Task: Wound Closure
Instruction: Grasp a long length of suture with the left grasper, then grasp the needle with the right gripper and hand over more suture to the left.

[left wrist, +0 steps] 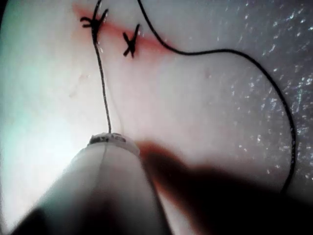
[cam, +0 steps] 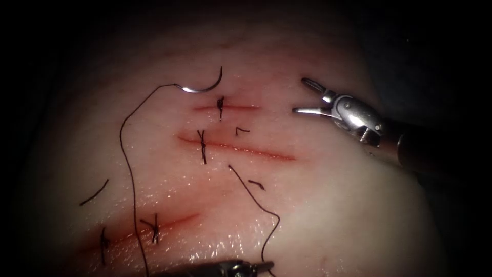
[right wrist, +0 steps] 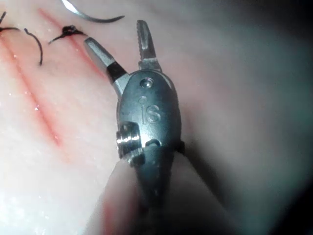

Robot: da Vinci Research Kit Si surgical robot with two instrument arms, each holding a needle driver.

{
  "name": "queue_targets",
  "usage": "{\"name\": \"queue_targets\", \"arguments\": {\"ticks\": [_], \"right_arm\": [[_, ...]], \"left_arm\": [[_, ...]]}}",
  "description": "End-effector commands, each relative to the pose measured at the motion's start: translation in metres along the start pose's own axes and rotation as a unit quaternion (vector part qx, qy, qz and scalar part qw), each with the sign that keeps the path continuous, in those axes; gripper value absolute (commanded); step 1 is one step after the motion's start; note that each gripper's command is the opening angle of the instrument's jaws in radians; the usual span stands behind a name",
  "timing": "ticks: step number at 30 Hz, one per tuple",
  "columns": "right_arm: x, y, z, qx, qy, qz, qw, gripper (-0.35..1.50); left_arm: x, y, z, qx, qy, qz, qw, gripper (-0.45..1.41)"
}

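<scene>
The curved needle [cam: 205, 86] lies free on the tissue [cam: 348, 205], just above the top cut [cam: 236, 107], not in it; neither tool holds it. Its thread [cam: 128, 154] runs left and down past the lower cut [cam: 174, 223]. My right tool [cam: 300, 95] hovers to the right of the top cut, jaws open and empty. It appears again as the right tool [right wrist: 116, 34], near the needle [right wrist: 93, 17]. My left tool [cam: 269, 265] lies low at the front edge, jaws shut on a thread strand [cam: 266, 205] that rises toward the middle cut [cam: 241, 149]. In the left wrist view, the left tool's shaft [left wrist: 107, 142] hides its jaws.
Dark stitches cross all three cuts: one on the top cut [cam: 220, 106], one on the middle cut [cam: 202, 146], two on the lower cut [cam: 154, 228]. Cut ends of thread [cam: 95, 192] lie loose on the tissue. Red fluid tints the cuts.
</scene>
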Motion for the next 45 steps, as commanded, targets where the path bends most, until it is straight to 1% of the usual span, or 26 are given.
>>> {"name": "queue_targets", "arguments": {"ticks": [1,4,7,10,13,16,17,18,20,24,25,28,33,36,38,41,45], "right_arm": [[-0.0002,-0.0004,0.0017,0.010,-0.001,-0.001,1.000,1.31],[-0.0005,-0.0014,0.0024,0.042,-0.001,-0.005,0.999,1.26],[-0.0008,-0.0030,0.0030,0.084,0.006,-0.011,0.996,1.11],[-0.0011,-0.0044,0.0039,0.105,-0.004,-0.013,0.994,1.08],[-0.0016,-0.0054,0.0049,0.125,-0.009,-0.013,0.992,0.96],[-0.0022,-0.0062,0.0057,0.150,-0.014,-0.013,0.989,0.69],[-0.0023,-0.0063,0.0058,0.155,-0.014,-0.009,0.988,0.56],[-0.0025,-0.0065,0.0059,0.164,-0.011,-0.008,0.986,0.37],[-0.0027,-0.0068,0.0060,0.174,-0.006,-0.007,0.985,0.27],[-0.0027,-0.0074,0.0061,0.194,0.004,-0.006,0.981,0.27],[-0.0024,-0.0074,0.0060,0.192,0.002,-0.006,0.981,0.39],[-0.0014,-0.0075,0.0056,0.185,0.001,0.004,0.983,0.63],[0.0010,-0.0087,0.0047,0.181,-0.005,0.026,0.983,0.73],[0.0024,-0.0096,0.0047,0.170,-0.030,0.026,0.985,0.89],[0.0037,-0.0101,0.0046,0.161,-0.041,0.028,0.986,0.94],[0.0047,-0.0104,0.0047,0.161,-0.042,0.035,0.985,0.94],[0.0059,-0.0097,0.0052,0.158,-0.042,0.025,0.986,0.94]], "left_arm": [[-0.0009,-0.0005,-0.0003,0.012,0.004,-0.006,1.000,-0.45],[-0.0020,-0.0009,-0.0015,0.026,0.007,-0.015,1.000,-0.45],[-0.0032,-0.0012,-0.0030,0.037,0.010,-0.022,0.999,-0.45],[-0.0047,-0.0015,-0.0047,0.057,0.009,-0.031,0.998,-0.45],[-0.0065,-0.0020,-0.0067,0.070,-0.003,-0.043,0.997,-0.45],[-0.0084,-0.0024,-0.0086,0.085,-0.013,-0.055,0.995,-0.45],[-0.0090,-0.0025,-0.0091,0.087,-0.018,-0.059,0.994,-0.45],[-0.0097,-0.0026,-0.0098,0.090,-0.025,-0.063,0.994,-0.45],[-0.0106,-0.0028,-0.0107,0.092,-0.029,-0.068,0.993,-0.45],[-0.0125,-0.0030,-0.0122,0.094,-0.038,-0.078,0.992,-0.45],[-0.0129,-0.0031,-0.0125,0.095,-0.040,-0.080,0.991,-0.45],[-0.0135,-0.0031,-0.0124,0.093,-0.043,-0.082,0.991,-0.45],[-0.0139,-0.0031,-0.0118,0.092,-0.047,-0.084,0.991,-0.45],[-0.0140,-0.0033,-0.0117,0.091,-0.049,-0.085,0.991,-0.45],[-0.0144,-0.0037,-0.0120,0.089,-0.049,-0.091,0.991,-0.45],[-0.0150,-0.0040,-0.0122,0.087,-0.051,-0.085,0.991,-0.45],[-0.0158,-0.0040,-0.0123,0.083,-0.055,-0.075,0.992,-0.45]]}}
